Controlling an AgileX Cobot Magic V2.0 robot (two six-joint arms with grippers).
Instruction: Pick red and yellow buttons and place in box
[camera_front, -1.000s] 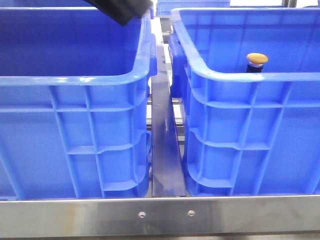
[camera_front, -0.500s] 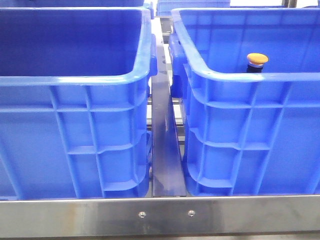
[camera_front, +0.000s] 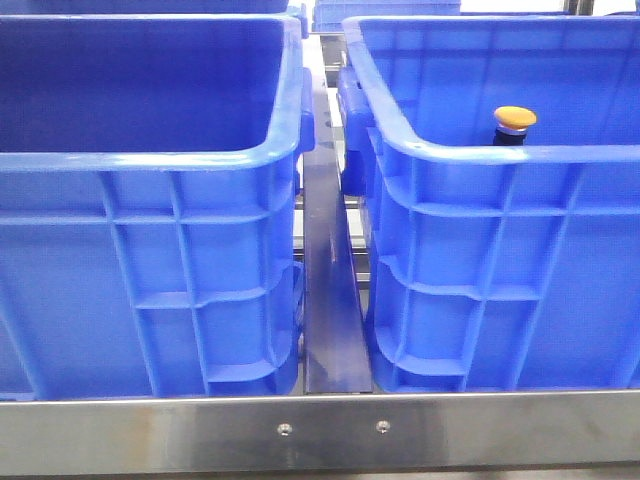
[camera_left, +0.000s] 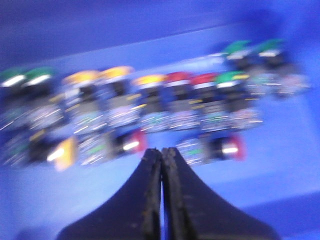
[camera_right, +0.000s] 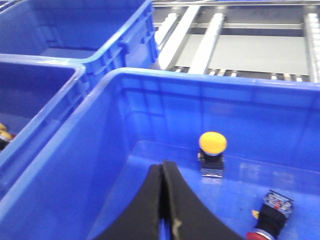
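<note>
Two alike blue crates stand side by side, the left crate (camera_front: 150, 160) and the right crate (camera_front: 500, 155). A yellow-capped button (camera_front: 515, 119) stands upright in the right crate, also in the right wrist view (camera_right: 213, 145). A red-capped button (camera_right: 270, 220) lies on its side near it. My right gripper (camera_right: 163, 165) is shut and empty over this crate's floor. My left gripper (camera_left: 161, 151) is shut and empty, down in the left crate over blurred rows of buttons, with a red one (camera_left: 131, 142) and a yellow one (camera_left: 62, 152) lying close by.
A metal rail (camera_front: 330, 290) runs between the crates and a steel bar (camera_front: 320, 430) crosses the front. More blue crates (camera_right: 65, 30) and a roller conveyor (camera_right: 240, 30) lie behind. Green-capped buttons (camera_left: 250, 50) stand in the left crate too.
The dark arm seen at the top of the left crate one second ago has left the front view. The crates and the yellow button have not moved.
</note>
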